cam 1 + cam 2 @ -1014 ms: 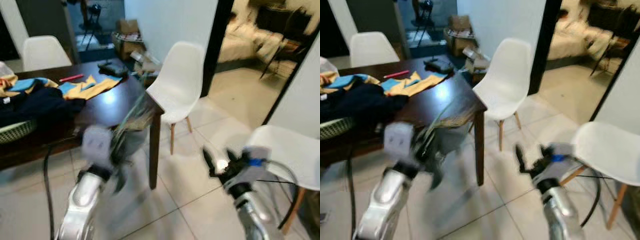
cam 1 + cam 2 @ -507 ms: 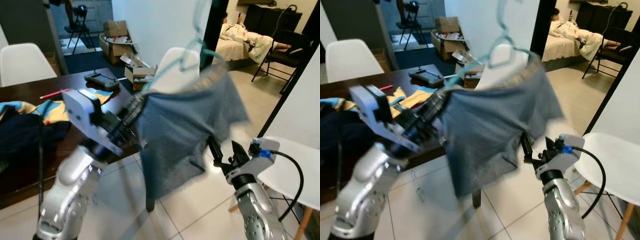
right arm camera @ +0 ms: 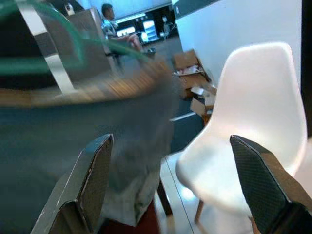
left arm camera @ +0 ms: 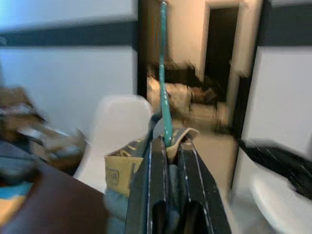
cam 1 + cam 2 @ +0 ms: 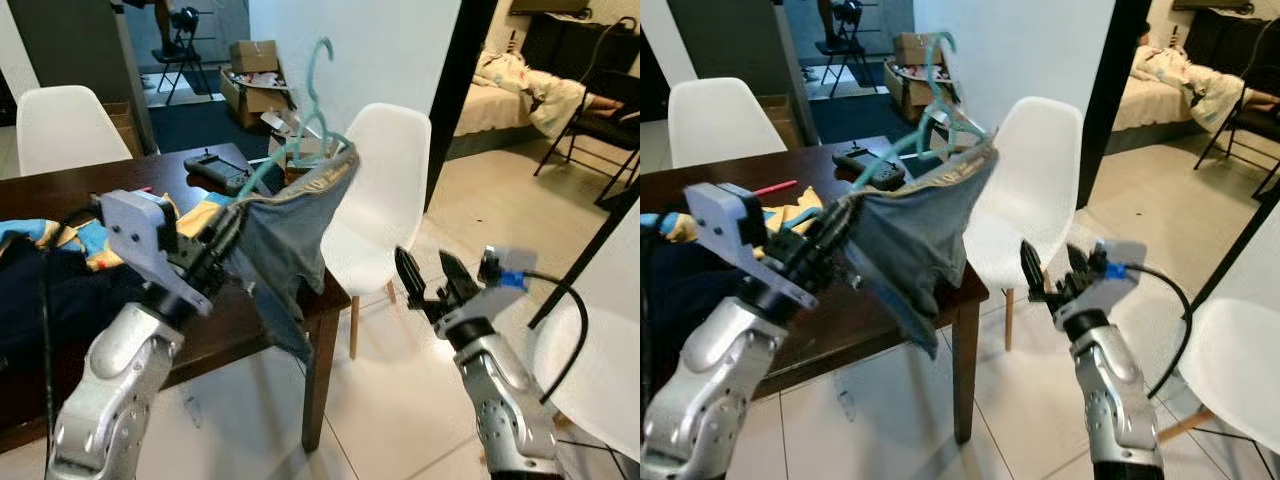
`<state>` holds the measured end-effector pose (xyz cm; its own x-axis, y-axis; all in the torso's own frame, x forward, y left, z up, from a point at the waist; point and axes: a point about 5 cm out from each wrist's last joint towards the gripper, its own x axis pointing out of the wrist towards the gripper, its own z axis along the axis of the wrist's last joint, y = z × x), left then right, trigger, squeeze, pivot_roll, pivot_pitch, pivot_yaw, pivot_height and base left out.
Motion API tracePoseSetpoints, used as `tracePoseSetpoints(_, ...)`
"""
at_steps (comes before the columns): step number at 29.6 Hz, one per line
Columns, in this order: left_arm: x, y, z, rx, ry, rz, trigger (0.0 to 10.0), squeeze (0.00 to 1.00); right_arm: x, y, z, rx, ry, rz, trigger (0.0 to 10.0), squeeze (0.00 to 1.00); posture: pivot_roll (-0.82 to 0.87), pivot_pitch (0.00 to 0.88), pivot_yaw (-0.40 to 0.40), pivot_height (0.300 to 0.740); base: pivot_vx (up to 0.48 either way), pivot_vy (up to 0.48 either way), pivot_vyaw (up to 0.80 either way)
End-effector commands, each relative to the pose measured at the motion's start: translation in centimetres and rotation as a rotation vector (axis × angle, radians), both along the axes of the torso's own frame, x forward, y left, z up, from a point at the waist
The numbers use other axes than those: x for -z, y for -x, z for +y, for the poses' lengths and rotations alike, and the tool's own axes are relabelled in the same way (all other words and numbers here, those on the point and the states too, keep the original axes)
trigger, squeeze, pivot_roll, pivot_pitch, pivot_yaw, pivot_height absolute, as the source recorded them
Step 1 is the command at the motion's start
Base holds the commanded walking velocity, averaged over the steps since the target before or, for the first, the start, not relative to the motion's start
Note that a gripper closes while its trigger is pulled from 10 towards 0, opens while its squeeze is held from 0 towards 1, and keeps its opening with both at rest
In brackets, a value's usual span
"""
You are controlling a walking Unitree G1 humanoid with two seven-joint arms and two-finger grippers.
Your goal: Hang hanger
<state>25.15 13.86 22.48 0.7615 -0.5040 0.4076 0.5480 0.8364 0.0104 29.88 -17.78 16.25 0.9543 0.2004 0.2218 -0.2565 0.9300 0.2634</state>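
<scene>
Listing, nearest items first:
Left gripper [image 5: 222, 243]: raised above the near edge of the table; black fingers [image 4: 158, 195] closed tight on one arm of the hanger, as the left wrist view shows.
Right gripper [image 5: 433, 279]: held out in the air beside the table's corner, fingers [image 3: 92, 180] spread wide with nothing between them, pointing toward the garment and the chair beyond.
Hanger [image 5: 310, 92]: teal plastic, held up by the left gripper, tilted so the hook points upward over the table's far corner; not hooked onto anything.
Garment [image 5: 285, 240]: grey-blue cloth draped from the hanger, its lower edge hanging past the table's corner.
Table [image 5: 225, 330]: dark wood, on the robot's left.
Clothes on table [image 5: 60, 275]: dark and yellow-and-blue pieces heaped on the left part of the tabletop.
Controller [image 5: 222, 172]: dark handheld device lying near the table's far edge.
White chair [image 5: 385, 190]: just behind the table's corner, facing the robot.
Second white chair [image 5: 62, 125]: at the table's far side, left.
Third white chair [image 5: 1240, 370]: near, at the robot's right.
Cardboard boxes [image 5: 255, 70]: on the floor in the back room.
Person [image 5: 1180, 75]: lying on a bed through the doorway, far right.
</scene>
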Motion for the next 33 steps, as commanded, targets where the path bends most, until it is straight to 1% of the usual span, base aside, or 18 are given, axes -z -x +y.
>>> tracePoseSetpoints(1, 0.3, 0.0, 0.0, 0.015, -0.053, 0.007, 10.0, 0.00, 0.2, -0.2, 0.0, -0.001, -0.007, 0.014, 10.0, 0.00, 0.05, 0.000, -0.042, 0.740, 0.337, 0.000, 0.00)
tracePoseSetpoints(2, 1.2, -0.4, 1.6, -0.045, -0.097, 0.041, 10.0, 0.00, -0.4, -0.7, 0.1, -0.009, -0.012, -0.003, 10.0, 0.00, 0.05, 0.000, -0.040, 0.740, 0.326, 0.000, 0.00)
tracePoseSetpoints(3, 1.2, -0.4, 1.6, -0.045, -0.097, 0.041, 10.0, 0.00, -0.4, -0.7, 0.1, -0.009, -0.012, -0.003, 10.0, 0.00, 0.05, 0.000, -0.040, 0.740, 0.326, 0.000, 0.00)
tracePoseSetpoints(6, 2.1, -0.7, 4.4, -0.180, -0.226, 0.063, 10.0, 0.00, -1.3, -1.4, 0.3, -0.018, -0.011, -0.023, 10.0, 0.00, 0.05, 0.000, -0.041, 0.740, 0.311, 0.000, 0.00)
tracePoseSetpoints(8, 2.2, -0.7, 4.8, -0.204, -0.250, 0.064, 10.0, 0.00, -1.4, -1.5, 0.3, -0.019, -0.012, -0.025, 10.0, 0.00, 0.05, 0.000, -0.041, 0.740, 0.304, 0.000, 0.00)
tracePoseSetpoints(9, 2.3, -0.8, 5.3, -0.239, -0.294, 0.060, 10.0, 0.00, -1.6, -1.7, 0.4, -0.022, -0.013, -0.027, 10.0, 0.00, 0.06, 0.000, -0.042, 0.740, 0.277, 0.000, 0.00)
tracePoseSetpoints(12, 2.5, -1.0, 6.4, -0.413, -0.423, 0.033, 10.0, 0.00, -2.1, -2.1, 0.6, -0.035, -0.026, -0.031, 10.0, 0.00, 0.07, 0.000, -0.046, 0.740, 0.092, 0.000, 0.00)
tracePoseSetpoints(13, 2.5, -1.0, 6.4, -0.413, -0.423, 0.033, 10.0, 0.00, -2.1, -2.1, 0.6, -0.035, -0.026, -0.031, 10.0, 0.00, 0.07, 0.000, -0.046, 0.740, 0.000, 0.000, 0.00)
tracePoseSetpoints(15, 2.6, -1.0, 6.7, -0.521, -0.470, 0.008, 10.0, 0.00, -2.4, -2.3, 0.8, -0.042, -0.047, -0.035, 10.0, 0.00, 0.07, 0.000, -0.049, 0.740, 0.000, 0.000, 0.00)
tracePoseSetpoints(18, 2.6, -1.0, 6.7, -0.540, -0.478, 0.002, 10.0, 0.00, -2.4, -2.4, 0.8, -0.043, -0.051, -0.036, 10.0, 0.00, 0.07, 0.000, -0.049, 0.740, 0.000, 0.000, 0.00)
tracePoseSetpoints(19, 2.9, -0.8, 6.2, -0.565, -0.491, -0.010, 10.0, 0.00, -2.5, -2.5, 1.1, -0.059, -0.064, -0.035, 10.0, 0.00, 0.08, 0.000, -0.053, 0.740, 0.000, 0.000, 0.00)
tracePoseSetpoints(20, 3.1, -0.6, 5.4, -0.553, -0.486, -0.016, 10.0, 0.00, -2.6, -2.6, 1.4, -0.075, -0.071, -0.032, 10.0, 0.00, 0.08, 0.000, -0.056, 0.740, 0.000, 0.000, 0.00)
tracePoseSetpoints(23, 3.3, -0.3, 4.6, -0.536, -0.489, -0.024, 10.0, 0.00, -2.7, -2.6, 1.7, -0.090, -0.080, -0.028, 10.0, 0.00, 0.09, 0.000, -0.058, 0.740, 0.000, 0.000, 0.00)
tracePoseSetpoints(25, 3.8, 0.1, 3.2, -0.505, -0.545, -0.046, 10.0, 0.00, -2.5, -3.0, 2.3, -0.132, -0.130, 0.014, 10.0, 0.00, 0.09, 0.000, -0.059, 0.740, 0.000, 0.000, 0.00)
tracePoseSetpoints(30, 4.0, 0.2, 2.8, -0.500, -0.577, -0.058, 10.0, 0.00, -2.5, -3.1, 2.6, -0.153, -0.155, 0.036, 10.0, 0.00, 0.09, 0.000, -0.059, 0.740, 0.000, 0.000, 0.00)
tracePoseSetpoints(31, 4.4, 0.4, 2.4, -0.499, -0.612, -0.065, 10.0, 0.00, -2.4, -3.3, 3.3, -0.200, -0.194, 0.065, 10.0, 0.00, 0.09, 0.000, -0.056, 0.740, 0.000, 0.000, 0.00)
tracePoseSetpoints(32, 5.3, 0.9, 1.6, -0.506, -0.692, -0.091, 10.0, 0.00, -2.2, -3.6, 5.0, -0.308, -0.202, 0.134, 10.0, 0.00, 0.09, 0.000, -0.052, 0.740, 0.000, 0.000, 0.00)
tracePoseSetpoints(33, 5.9, 1.3, 1.0, -0.509, -0.744, -0.113, 10.0, 0.00, -2.1, -3.7, 6.3, -0.381, -0.200, 0.181, 10.0, 0.00, 0.09, 0.000, -0.052, 0.740, 0.000, 0.000, 0.00)
